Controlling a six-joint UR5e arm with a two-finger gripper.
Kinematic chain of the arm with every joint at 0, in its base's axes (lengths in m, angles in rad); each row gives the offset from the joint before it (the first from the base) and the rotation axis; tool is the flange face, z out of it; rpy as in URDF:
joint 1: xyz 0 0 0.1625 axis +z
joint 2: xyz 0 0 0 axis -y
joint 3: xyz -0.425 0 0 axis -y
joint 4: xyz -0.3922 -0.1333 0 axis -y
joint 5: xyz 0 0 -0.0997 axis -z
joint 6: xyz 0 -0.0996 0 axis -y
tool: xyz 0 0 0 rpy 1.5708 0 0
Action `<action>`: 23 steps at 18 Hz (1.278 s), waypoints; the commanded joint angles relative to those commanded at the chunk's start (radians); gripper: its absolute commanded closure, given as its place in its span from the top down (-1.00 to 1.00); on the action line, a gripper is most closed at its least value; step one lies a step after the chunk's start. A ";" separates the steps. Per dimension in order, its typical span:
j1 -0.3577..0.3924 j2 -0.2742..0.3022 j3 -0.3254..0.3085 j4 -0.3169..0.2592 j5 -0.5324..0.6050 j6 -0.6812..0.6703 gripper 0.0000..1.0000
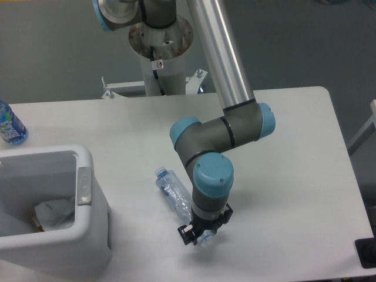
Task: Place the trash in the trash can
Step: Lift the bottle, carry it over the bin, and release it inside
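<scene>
Lower middle of the frame: the black two-finger gripper point(200, 234) is down on the bottom end of the crushed clear blue-tinted plastic bottle point(171, 189), which lies on the white surface point(294, 153). Can't tell if the fingers are clamped. The crumpled whitish wrapper point(54, 212) sits inside the white rectangular plastic bin point(88, 235), lower left.

In the lower middle of the frame the gripper point(200, 234) is down at the table point(294, 176), around the lower end of the crushed bottle point(172, 189). At lower left stands the trash can point(88, 235), with the crumpled wrapper point(54, 211) inside. An uncrushed bottle point(9, 124) stands at the left edge.
</scene>
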 joint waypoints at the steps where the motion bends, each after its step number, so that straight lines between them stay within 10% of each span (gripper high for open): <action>1: 0.003 0.026 0.020 0.008 -0.003 -0.002 0.23; 13: -0.001 0.221 0.233 0.184 -0.181 -0.003 0.22; 23: -0.234 0.223 0.261 0.230 -0.226 0.012 0.22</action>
